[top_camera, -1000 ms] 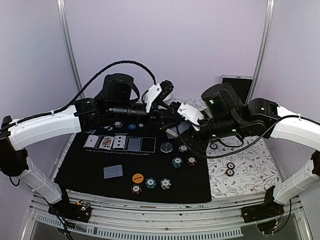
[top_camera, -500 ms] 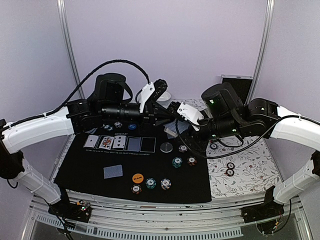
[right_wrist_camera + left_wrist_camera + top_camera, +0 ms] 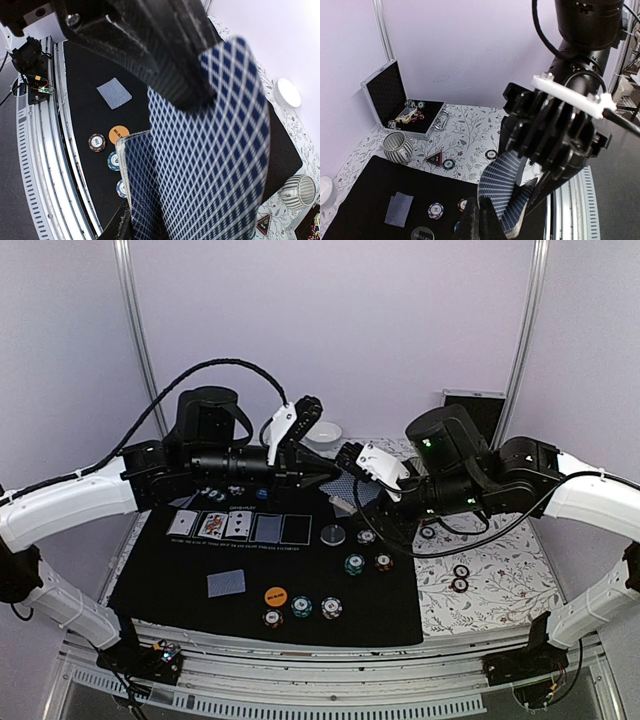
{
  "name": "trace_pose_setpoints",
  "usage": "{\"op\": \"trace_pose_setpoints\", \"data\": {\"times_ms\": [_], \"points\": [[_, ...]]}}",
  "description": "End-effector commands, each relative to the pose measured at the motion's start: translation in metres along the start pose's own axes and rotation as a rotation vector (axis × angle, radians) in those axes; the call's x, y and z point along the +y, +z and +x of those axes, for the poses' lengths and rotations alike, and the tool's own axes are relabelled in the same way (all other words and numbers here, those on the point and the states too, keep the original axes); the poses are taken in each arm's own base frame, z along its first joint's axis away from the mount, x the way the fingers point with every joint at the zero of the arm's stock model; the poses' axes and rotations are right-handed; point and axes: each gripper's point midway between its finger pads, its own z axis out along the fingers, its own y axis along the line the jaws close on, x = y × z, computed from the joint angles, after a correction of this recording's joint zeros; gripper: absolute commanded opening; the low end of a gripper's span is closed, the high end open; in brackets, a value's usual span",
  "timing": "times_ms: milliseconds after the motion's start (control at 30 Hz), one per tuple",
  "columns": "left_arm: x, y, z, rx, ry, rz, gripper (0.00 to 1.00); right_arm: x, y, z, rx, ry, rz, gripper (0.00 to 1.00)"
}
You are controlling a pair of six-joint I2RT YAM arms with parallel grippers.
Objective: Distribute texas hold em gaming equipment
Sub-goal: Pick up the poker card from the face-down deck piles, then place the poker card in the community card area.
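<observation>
Two claws nose to nose above the far edge of the black mat (image 3: 180,580) on the bench (image 3: 490,580), left claw (image 3: 479,220) pressed together on one blue-backed card (image 3: 497,182), right claw (image 3: 522,197) pinching the deck (image 3: 142,200) just beside it, chips (image 3: 302,607) and a card row (image 3: 240,527) lying below.

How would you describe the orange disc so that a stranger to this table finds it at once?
Look at the black mat. Near its front edge lie three striped chips in a row; the orange disc sits just behind the leftmost one. It alone is orange and has no edge stripes.
</observation>
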Motion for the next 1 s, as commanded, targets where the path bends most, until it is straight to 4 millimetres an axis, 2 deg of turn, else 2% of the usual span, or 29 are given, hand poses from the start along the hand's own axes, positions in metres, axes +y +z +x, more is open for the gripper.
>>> {"op": "trace_pose_setpoints", "data": {"times_ms": [0, 300, 433, 500, 633, 733, 867, 933, 967], "points": [[0.005, -0.018, -0.014, -0.059, -0.010, -0.004, 0.00, 0.000, -0.009, -0.009, -0.048, 0.002, 0.005, 0.04], [0.024, -0.050, -0.035, -0.138, -0.096, -0.064, 0.00, -0.001, -0.008, -0.005, -0.040, 0.004, 0.015, 0.04], [0.027, -0.065, -0.040, -0.145, -0.074, -0.068, 0.00, -0.002, -0.008, -0.004, -0.038, 0.005, 0.017, 0.04], [0.034, -0.074, -0.040, -0.121, -0.068, -0.091, 0.00, -0.002, -0.008, -0.004, -0.039, 0.004, 0.018, 0.04], [0.062, -0.091, -0.031, -0.057, -0.101, -0.182, 0.00, -0.002, -0.009, -0.005, -0.041, 0.002, 0.020, 0.04], [0.083, -0.096, -0.007, 0.062, -0.099, -0.261, 0.00, -0.002, -0.009, -0.005, -0.041, 0.001, 0.018, 0.04], [0.110, -0.084, 0.062, 0.342, -0.090, -0.283, 0.00, -0.002, -0.010, -0.006, -0.046, 0.001, 0.015, 0.04], [0.113, -0.075, 0.099, 0.473, -0.109, -0.214, 0.00, -0.001, -0.012, -0.007, -0.051, 0.001, 0.013, 0.04], [0.115, -0.073, 0.109, 0.516, -0.105, -0.177, 0.00, -0.001, -0.013, -0.007, -0.052, 0.002, 0.014, 0.04]]}}
